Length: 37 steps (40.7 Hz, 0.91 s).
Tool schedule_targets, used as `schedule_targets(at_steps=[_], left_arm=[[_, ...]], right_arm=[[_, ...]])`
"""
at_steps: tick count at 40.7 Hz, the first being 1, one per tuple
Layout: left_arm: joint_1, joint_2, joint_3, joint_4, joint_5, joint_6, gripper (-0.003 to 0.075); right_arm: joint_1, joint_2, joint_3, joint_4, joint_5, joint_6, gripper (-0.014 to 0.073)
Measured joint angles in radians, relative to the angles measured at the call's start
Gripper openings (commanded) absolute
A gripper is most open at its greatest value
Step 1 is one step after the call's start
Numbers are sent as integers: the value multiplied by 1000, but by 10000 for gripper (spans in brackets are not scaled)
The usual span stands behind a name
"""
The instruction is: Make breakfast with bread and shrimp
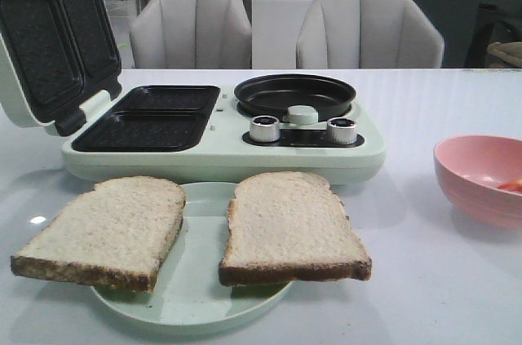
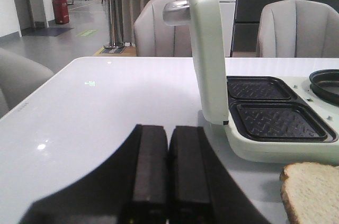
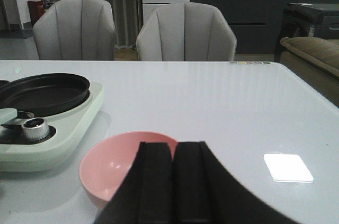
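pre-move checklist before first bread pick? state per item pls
1. Sandwich maker lid open, grill plates bare: ok.
2. Both bread slices on the plate, not overlapping: ok.
3. Left claw shut, holding nothing; must open before a grasp: not ok.
4. Right claw shut, holding nothing: not ok for a grasp.
5. Shrimp in the pink bowl: only an orange bit at the frame edge: cannot tell.

Two bread slices [image 1: 102, 228] [image 1: 289, 225], one plate [image 1: 196, 304], one breakfast maker [image 1: 220, 129] with two knobs [image 1: 264, 129] [image 1: 342, 130], one pink bowl [image 1: 481, 178], two chairs [image 1: 192, 27] [image 1: 369, 28].
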Motion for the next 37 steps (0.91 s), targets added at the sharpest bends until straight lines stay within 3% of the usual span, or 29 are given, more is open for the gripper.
schedule_targets(at_steps=[6, 14, 25, 30, 37], left_arm=[[0, 0, -19, -41, 10, 0, 101], [0, 9, -208, -47, 95, 0, 101], [0, 187, -531, 35, 395, 0, 101], [0, 266, -570, 42, 497, 0, 101], [0, 337, -562, 43, 539, 0, 101]], right_arm=[[-1, 0, -33, -16, 19, -6, 45], [-1, 3, -288, 1, 239, -8, 45], [-1, 201, -657, 16, 478, -8, 45], [-1, 297, -723, 26, 554, -8, 45], [-1, 406, -718, 44, 660, -8, 45]])
